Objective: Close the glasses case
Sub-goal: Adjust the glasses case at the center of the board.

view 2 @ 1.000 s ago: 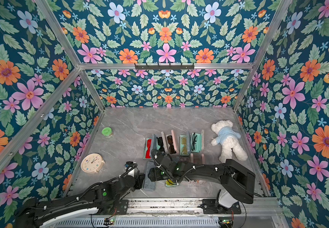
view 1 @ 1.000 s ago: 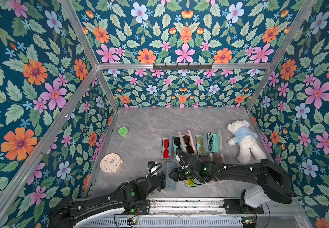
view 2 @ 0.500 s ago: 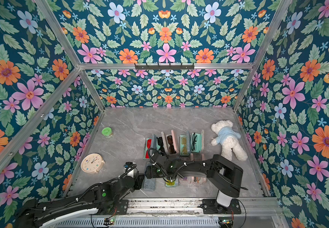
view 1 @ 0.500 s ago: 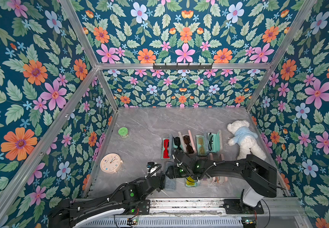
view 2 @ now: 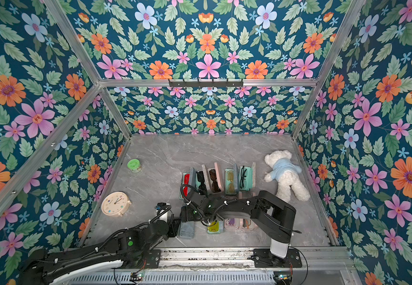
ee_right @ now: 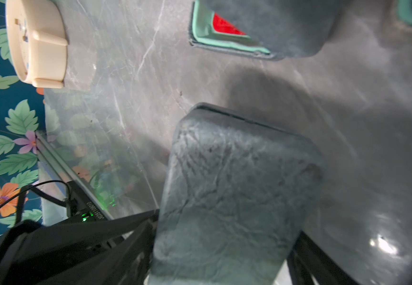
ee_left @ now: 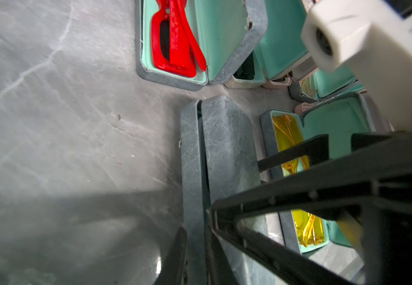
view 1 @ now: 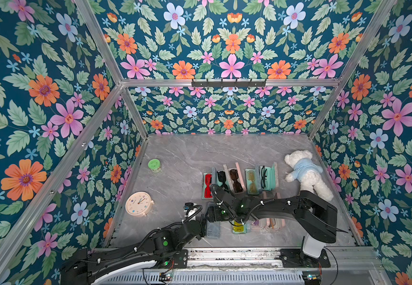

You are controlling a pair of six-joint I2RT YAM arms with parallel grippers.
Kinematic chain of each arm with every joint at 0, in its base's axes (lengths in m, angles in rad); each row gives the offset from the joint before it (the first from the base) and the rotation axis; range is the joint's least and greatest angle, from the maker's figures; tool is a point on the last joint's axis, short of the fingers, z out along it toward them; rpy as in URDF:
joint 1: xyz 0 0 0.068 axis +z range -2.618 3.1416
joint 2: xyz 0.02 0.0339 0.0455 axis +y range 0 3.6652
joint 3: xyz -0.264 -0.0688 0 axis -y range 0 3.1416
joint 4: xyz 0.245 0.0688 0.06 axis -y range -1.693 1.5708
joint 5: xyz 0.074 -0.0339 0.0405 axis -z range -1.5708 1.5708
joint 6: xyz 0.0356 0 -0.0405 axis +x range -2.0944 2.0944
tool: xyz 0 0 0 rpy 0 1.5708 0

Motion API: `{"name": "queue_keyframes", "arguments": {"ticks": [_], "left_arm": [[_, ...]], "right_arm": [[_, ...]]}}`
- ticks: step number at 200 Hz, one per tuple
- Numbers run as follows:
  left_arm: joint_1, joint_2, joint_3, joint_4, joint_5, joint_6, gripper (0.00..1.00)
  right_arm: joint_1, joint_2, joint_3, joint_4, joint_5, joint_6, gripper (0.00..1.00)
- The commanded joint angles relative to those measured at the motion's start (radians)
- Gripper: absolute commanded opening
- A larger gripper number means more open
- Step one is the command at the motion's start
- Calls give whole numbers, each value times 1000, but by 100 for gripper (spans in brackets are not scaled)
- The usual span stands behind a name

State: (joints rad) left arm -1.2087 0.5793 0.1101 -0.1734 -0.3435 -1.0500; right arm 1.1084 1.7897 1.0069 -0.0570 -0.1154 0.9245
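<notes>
Your grey glasses case (view 1: 212,228) lies lengthwise front-to-back; left claw (ee_left: 195,237) pinches its base edge, right claw (view 1: 211,214), now swung inward, straddles it wide.

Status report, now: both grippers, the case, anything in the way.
Left gripper clamped on grey case base edge. Right gripper astride its nearly shut lid. Yellow-glasses case close alongside.
</notes>
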Motion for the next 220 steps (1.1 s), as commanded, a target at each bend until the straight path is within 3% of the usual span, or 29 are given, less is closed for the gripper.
{"name": "queue_keyframes", "arguments": {"ticks": [1, 76, 220], "left_arm": [[0, -2, 6, 9, -12, -1, 18], [0, -18, 19, -2, -17, 8, 18], [-1, -193, 72, -189, -62, 9, 19]], "right_arm": [[1, 16, 8, -37, 31, 11, 81], [2, 63, 25, -41, 38, 8, 72], [2, 90, 32, -62, 68, 7, 68]]}}
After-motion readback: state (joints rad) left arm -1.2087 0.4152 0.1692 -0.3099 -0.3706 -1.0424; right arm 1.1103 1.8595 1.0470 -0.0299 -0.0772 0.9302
